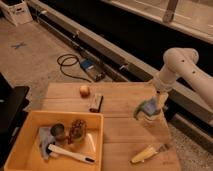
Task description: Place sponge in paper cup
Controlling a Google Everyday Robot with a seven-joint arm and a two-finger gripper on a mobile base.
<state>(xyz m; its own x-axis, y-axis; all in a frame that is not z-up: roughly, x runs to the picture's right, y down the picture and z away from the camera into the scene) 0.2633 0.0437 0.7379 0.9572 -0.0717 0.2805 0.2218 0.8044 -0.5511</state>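
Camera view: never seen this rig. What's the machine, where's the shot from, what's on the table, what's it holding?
It is one white robot arm with a two-finger pincer at its end, reaching down from the right. The single picture looks down on a wooden table from above and in front; the camera's mount is not known. The pincer is over the table's right side, right at the blue-grey sponge and the white paper cup just below it. Elsewhere lie an apple, a dark brown block, a yellow object, and a yellow bin holding a pale blue cloth, a small metal cup and a white utensil.
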